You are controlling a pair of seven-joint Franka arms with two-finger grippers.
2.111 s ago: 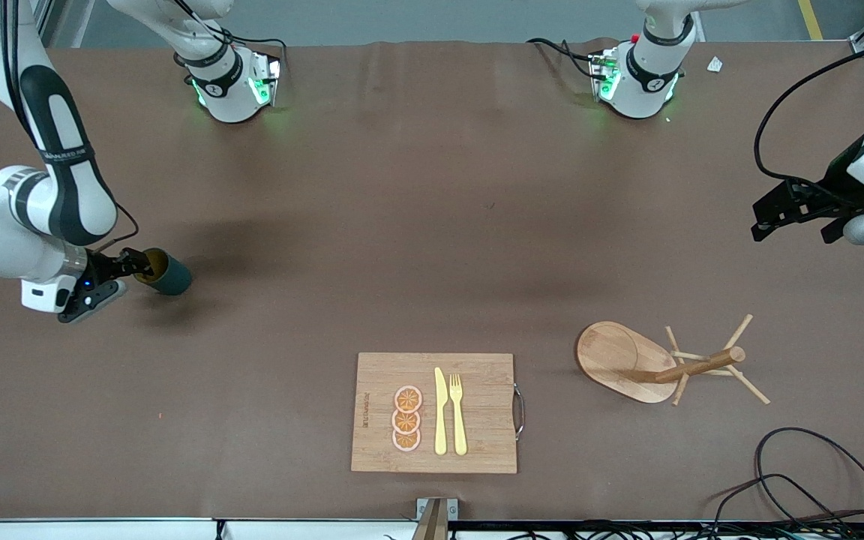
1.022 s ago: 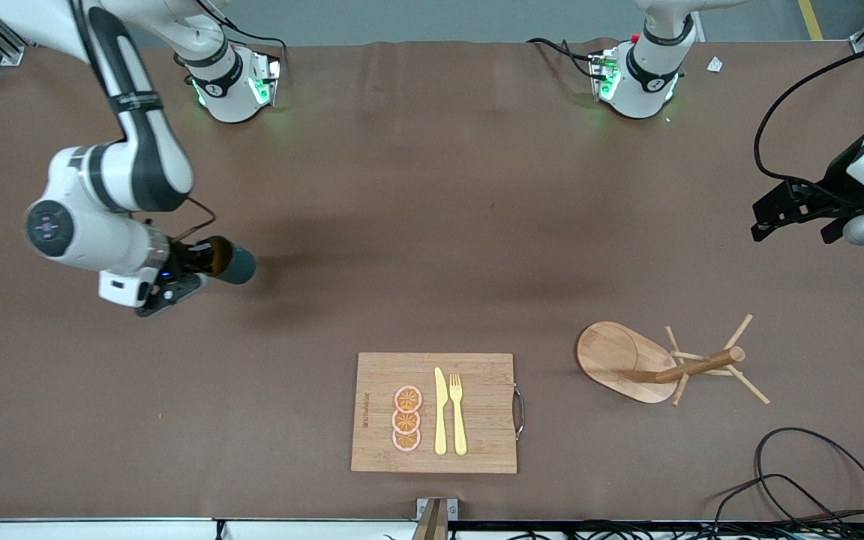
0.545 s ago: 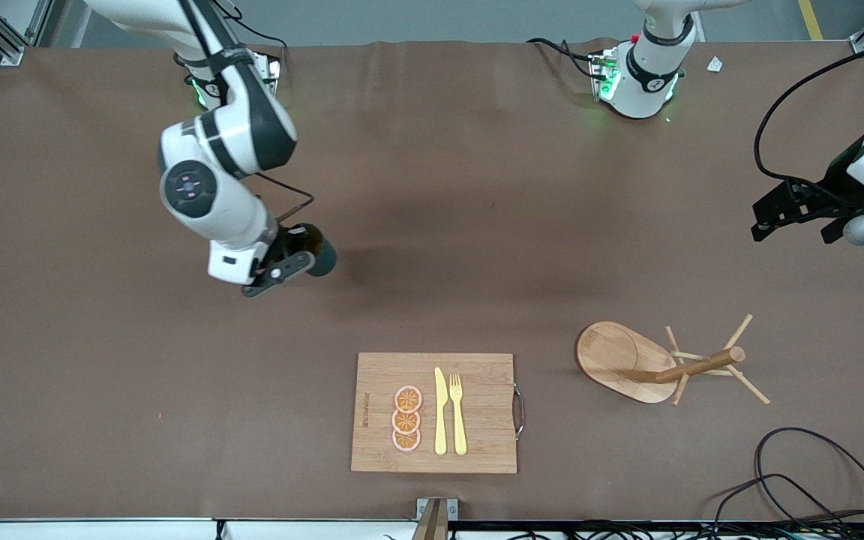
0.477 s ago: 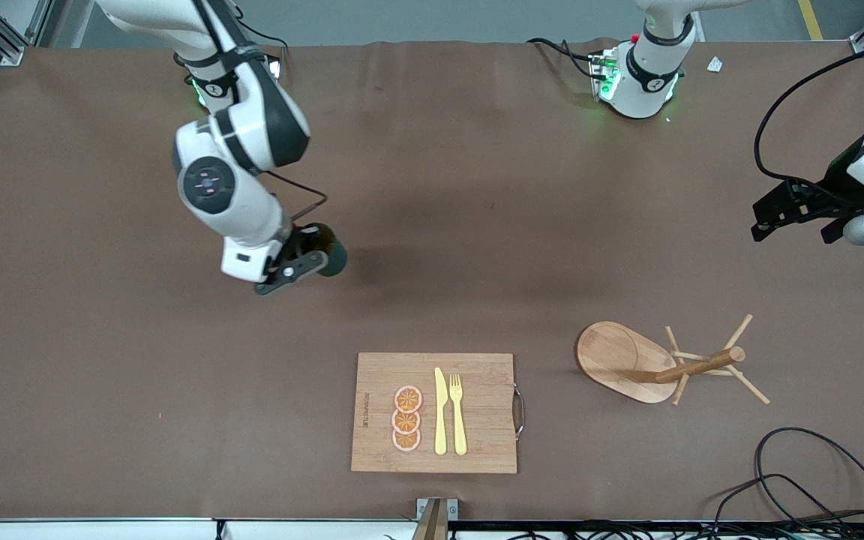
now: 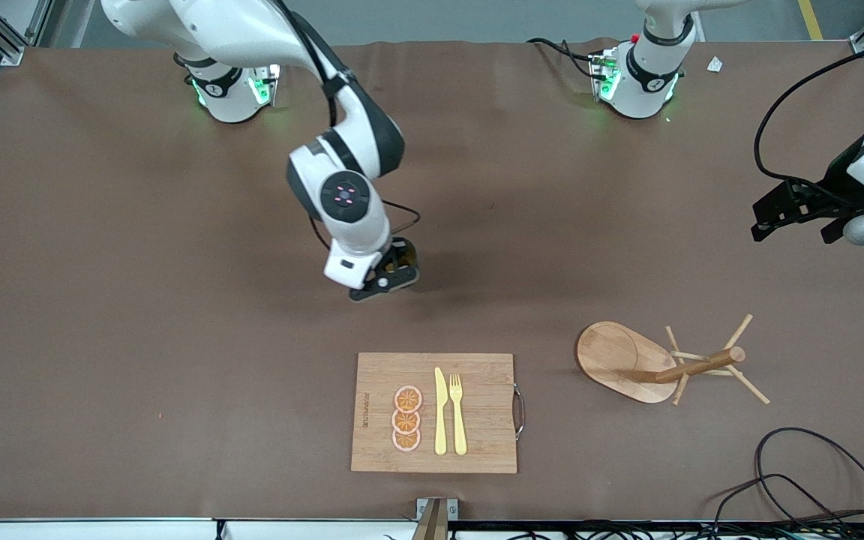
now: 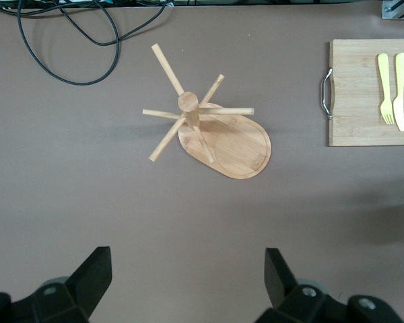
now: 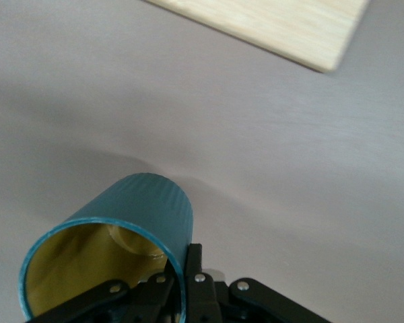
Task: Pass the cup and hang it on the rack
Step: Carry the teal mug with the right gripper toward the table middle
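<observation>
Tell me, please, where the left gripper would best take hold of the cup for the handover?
Probably the ribbed wall near the closed bottom. The right gripper is shut on the rim of the cup, so that end is taken. The open left gripper could come across the free end.

The right arm reaches from its base out over the middle of the worktop [image 5: 177, 337], elbow bent and wrist angled down, its pincer [image 5: 394, 271] up in the air with fingers clamped on the rim of the cup [image 7: 131, 232]. The left arm waits at its own end of the worktop, wrist raised, its pincer [image 6: 185, 282] spread wide with nothing between the fingers.
</observation>
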